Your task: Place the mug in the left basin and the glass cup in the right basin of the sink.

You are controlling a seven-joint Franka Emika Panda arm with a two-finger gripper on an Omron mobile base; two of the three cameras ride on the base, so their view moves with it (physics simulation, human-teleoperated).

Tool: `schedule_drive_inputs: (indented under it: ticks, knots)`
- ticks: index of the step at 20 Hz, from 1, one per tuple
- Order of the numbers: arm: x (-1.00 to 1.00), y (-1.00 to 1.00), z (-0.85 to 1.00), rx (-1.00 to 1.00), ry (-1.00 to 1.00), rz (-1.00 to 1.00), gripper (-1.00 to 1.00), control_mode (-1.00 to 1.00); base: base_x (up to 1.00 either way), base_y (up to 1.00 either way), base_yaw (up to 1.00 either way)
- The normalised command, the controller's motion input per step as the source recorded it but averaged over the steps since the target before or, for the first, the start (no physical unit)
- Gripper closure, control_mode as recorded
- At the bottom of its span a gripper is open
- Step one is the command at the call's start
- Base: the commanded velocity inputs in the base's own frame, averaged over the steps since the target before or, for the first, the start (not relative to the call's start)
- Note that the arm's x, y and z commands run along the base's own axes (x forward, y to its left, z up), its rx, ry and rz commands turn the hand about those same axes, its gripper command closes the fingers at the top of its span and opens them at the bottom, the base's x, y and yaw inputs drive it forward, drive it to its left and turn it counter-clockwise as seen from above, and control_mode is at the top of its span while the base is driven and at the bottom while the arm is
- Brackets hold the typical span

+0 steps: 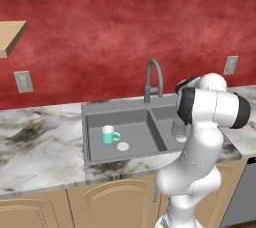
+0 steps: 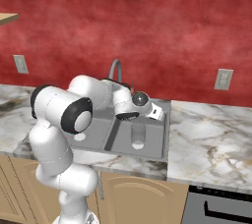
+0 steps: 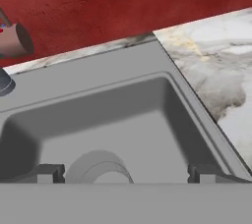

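Observation:
The teal mug stands upright in the wider left basin of the dark grey sink, beside the white drain. The see-through glass cup stands upright in the narrower right basin. My arm partly hides this basin in the left base view. In the hand view my gripper is open, its fingertips wide apart. The glass cup's rim shows low between them, untouched. My hand hovers just above the cup.
The arched grey tap rises behind the divider. Marble counter runs to both sides of the sink. A wooden shelf hangs at the upper left. Outlets sit on the red wall.

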Motion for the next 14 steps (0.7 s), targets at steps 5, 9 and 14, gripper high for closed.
schedule_drive_inputs:
  ticks: [5,9,14]
  knots:
    - [-0.11,0.0,0.3,-0.05,0.0,0.0,-1.0,-1.0,0.0,0.0,0.0]
    - [-0.19,0.0,0.28,-0.04,0.0,0.0,-1.0,-1.0,0.0,0.0,0.0]
    - [-0.19,0.0,0.27,-0.03,0.0,0.0,-1.0,-1.0,0.0,0.0,0.0]
